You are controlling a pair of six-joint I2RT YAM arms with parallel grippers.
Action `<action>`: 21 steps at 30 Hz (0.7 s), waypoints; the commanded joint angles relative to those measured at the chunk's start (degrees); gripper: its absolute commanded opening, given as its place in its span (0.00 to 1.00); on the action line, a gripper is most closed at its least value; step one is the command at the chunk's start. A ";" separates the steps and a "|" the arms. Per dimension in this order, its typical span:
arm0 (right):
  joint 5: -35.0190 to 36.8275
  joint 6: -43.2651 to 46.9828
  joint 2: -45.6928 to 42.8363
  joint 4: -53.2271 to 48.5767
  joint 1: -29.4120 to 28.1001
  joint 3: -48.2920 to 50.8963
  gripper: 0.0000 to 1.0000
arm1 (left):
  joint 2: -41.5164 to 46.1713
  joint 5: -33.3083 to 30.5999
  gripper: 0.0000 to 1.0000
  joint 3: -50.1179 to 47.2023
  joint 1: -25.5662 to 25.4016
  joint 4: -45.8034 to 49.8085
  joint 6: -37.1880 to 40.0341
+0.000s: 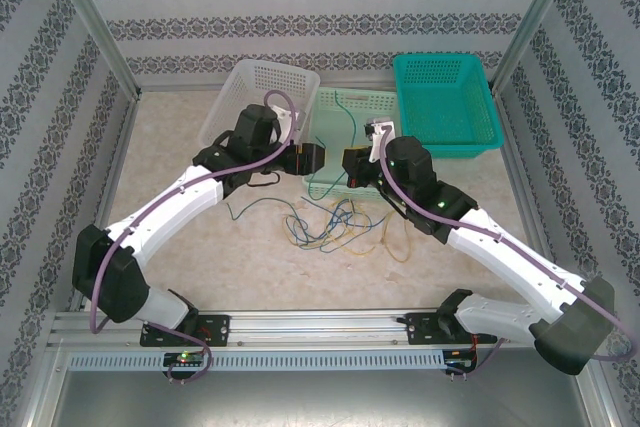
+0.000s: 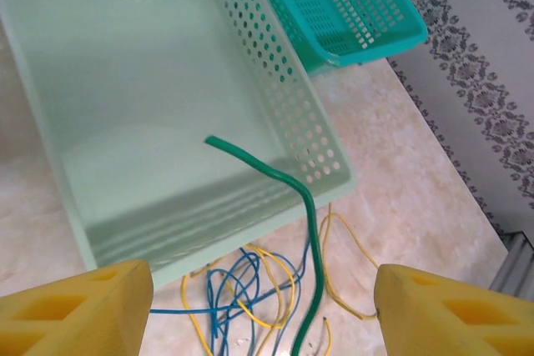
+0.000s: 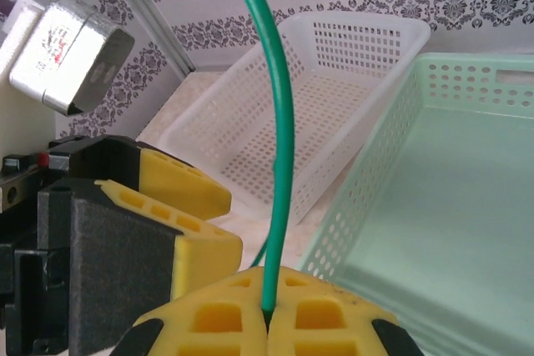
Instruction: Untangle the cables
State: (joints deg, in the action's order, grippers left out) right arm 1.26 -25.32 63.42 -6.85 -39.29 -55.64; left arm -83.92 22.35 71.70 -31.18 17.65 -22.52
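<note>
My right claw (image 3: 269, 321) is pressed together on a green cable (image 3: 279, 122). It pinches the cable low, so the free length rises and curves over the near wall of the pale green basket (image 2: 125, 122), with its tip above the basket floor. My left claw (image 2: 265, 310) is spread wide and holds nothing. It sits just beside the right one at the basket's near edge, and the green cable runs through the gap between its fingers without touching either. The rest of the cables (image 1: 335, 227), blue and yellow, lie in a loose knot on the counter (image 1: 200, 247) just in front of the basket. The main risk is that I cannot tell whether the green cable's lower part is free of that knot. If it is not, lifting it toward the basket would likely drag the blue and yellow loops along or tighten them. The thin cable might also slip through the pinch, or its tip might catch in the basket's perforated wall. The two claws are so near each other that a careless move could knock them together. A white basket (image 1: 262, 87) stands left of the pale green one and a teal basket (image 1: 445, 97) right of it, both close against it. Neither blocks the knot.
</note>
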 commanded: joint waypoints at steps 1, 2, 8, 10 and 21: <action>0.26 1.02 0.23 0.55 -0.87 -0.85 0.00 | -0.73 2.01 0.70 1.46 -0.81 0.75 0.81; 0.11 1.06 0.28 0.88 -1.01 -0.87 0.00 | -1.29 2.10 0.69 1.79 -0.93 1.37 0.89; 0.23 1.46 0.56 1.51 -1.56 -1.21 0.00 | -4.13 3.67 0.66 3.24 -2.09 1.95 0.73; 0.11 1.49 0.63 1.49 -1.62 -1.17 0.00 | -4.82 3.37 0.60 3.77 -2.31 1.93 0.64; 9.48 0.08 -5.09 3.98 -2.23 4.14 0.00 | 1.43 -8.92 0.00 -4.28 -0.33 -9.33 -10.55</action>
State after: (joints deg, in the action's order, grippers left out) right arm 4.27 -24.93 61.43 -5.32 -41.04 -53.78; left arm -87.07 18.48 71.05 -32.60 15.81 -27.09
